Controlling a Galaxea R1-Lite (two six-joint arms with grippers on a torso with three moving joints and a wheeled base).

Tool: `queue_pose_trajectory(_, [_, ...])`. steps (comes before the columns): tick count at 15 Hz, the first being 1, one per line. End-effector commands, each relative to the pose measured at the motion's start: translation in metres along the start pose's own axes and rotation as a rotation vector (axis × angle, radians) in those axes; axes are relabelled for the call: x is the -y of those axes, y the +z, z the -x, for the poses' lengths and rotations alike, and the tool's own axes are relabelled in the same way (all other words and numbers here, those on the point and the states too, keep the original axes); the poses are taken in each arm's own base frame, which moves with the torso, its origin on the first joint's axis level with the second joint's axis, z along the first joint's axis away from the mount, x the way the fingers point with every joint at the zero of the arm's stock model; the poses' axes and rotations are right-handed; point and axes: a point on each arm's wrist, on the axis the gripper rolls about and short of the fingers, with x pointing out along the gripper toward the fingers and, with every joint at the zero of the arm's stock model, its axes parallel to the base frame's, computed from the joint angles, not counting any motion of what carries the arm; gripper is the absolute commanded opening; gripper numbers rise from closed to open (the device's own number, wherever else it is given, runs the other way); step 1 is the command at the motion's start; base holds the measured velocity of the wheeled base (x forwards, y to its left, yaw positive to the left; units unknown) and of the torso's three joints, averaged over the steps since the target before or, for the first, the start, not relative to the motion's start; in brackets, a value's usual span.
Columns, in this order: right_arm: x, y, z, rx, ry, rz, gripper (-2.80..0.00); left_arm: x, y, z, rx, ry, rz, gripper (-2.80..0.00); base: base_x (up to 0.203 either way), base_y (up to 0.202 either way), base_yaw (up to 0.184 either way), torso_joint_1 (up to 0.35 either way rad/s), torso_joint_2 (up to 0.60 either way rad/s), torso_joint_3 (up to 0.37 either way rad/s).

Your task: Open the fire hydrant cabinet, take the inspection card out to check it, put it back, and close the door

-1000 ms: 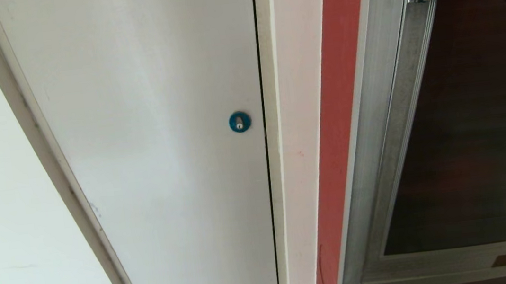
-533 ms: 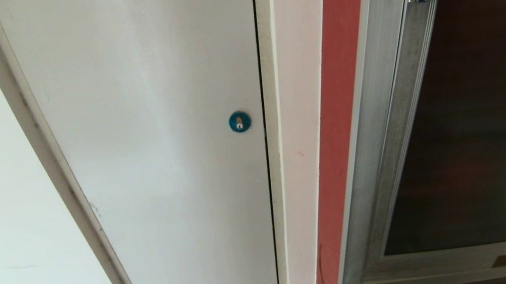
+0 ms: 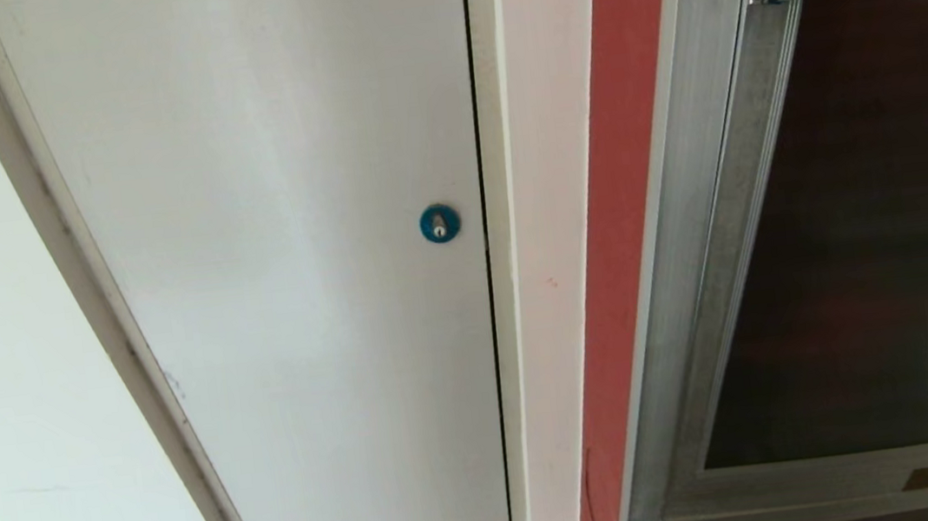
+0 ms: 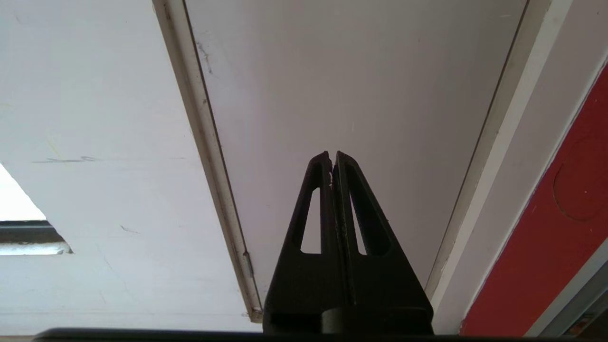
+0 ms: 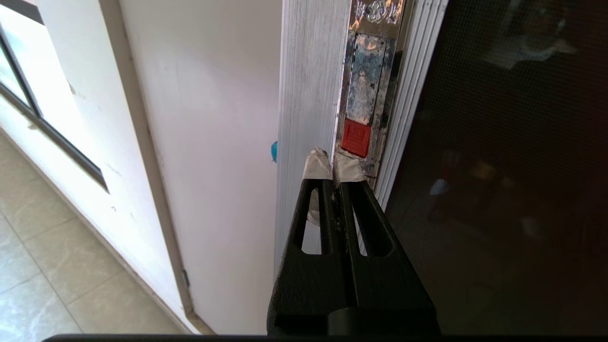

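Door (image 3: 860, 207) of the fire hydrant cabinet (image 3: 639, 188) is shut, its dark glass framed in silver aluminium. Going from left: the left gripper (image 4: 332, 159) hangs before the plain white door (image 3: 268, 230), jaws pressed together, well apart from the work. Further right, the right gripper (image 5: 334, 164) has its taped jaws also together, holding nothing — the red latch (image 5: 356, 137) lies just ahead of their tips, slightly to the glass side. The latch plate (image 5: 365, 85) runs long along the frame, away from the jaws. So the right arm is the nearer one, and I judge the next move is a short push onto the latch.

Brushed aluminium door (image 5: 311, 71) frame, glossy tinted glass, worn metal latch plate (image 5: 365, 85)
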Motion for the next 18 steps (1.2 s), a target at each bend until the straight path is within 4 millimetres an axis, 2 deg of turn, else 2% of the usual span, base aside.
queue_pose_trajectory(1, [0.002, -0.001, -0.005, 0.0, 0.0, 0.0, -2.8, 0.0, 0.0, 0.0, 0.0, 0.0, 0.0, -2.8, 0.0, 0.0, 0.0, 0.0, 0.0, 0.0])
queue_pose_trajectory(5, [0.004, -0.003, -0.014, -0.001, -0.005, 0.0, -2.8, 0.0, 0.0, 0.0, 0.0, 0.0, 0.0, -2.8, 0.0, 0.0, 0.0, 0.0, 0.0, 0.0])
queue_pose_trajectory(18, [0.008, -0.003, -0.018, 0.017, -0.074, 0.008, -2.8, 0.0, 0.0, 0.0, 0.0, 0.0, 0.0, -2.8, 0.0, 0.0, 0.0, 0.0, 0.0, 0.0])
